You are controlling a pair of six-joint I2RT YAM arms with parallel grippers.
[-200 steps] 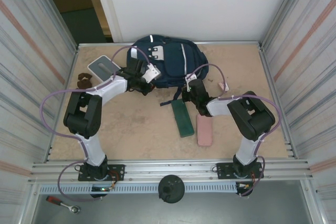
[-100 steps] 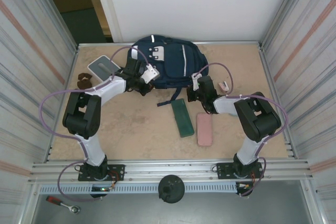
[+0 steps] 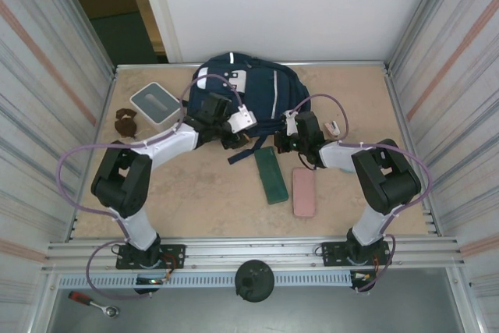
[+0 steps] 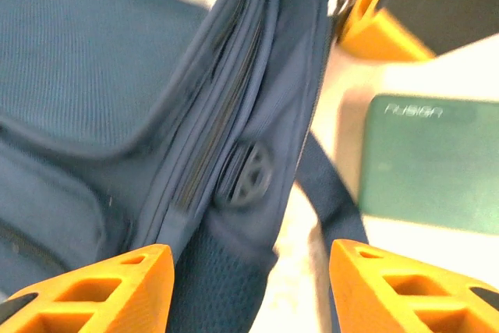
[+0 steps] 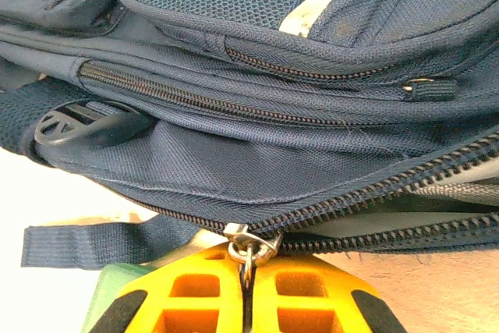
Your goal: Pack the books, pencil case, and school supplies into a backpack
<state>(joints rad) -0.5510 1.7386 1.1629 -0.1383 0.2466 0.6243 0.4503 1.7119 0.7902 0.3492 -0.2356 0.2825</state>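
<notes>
Top external view: the navy backpack point(image 3: 249, 95) is lying at the far centre of the table point(image 3: 195, 193). The left gripper point(image 4: 249, 278) is hovering over its near edge, fingers spread and empty. The right gripper point(image 5: 248, 290) is pinching the metal zipper pull point(image 5: 248, 246), jaws together, beside what is probably a green pencil case point(image 3: 270, 175)

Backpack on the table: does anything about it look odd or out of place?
Nothing damaged or spilled. The backpack's zipper gapes partly open where the right gripper pinches the zipper pull, and a strap trails loose onto the table beside the green case.
</notes>
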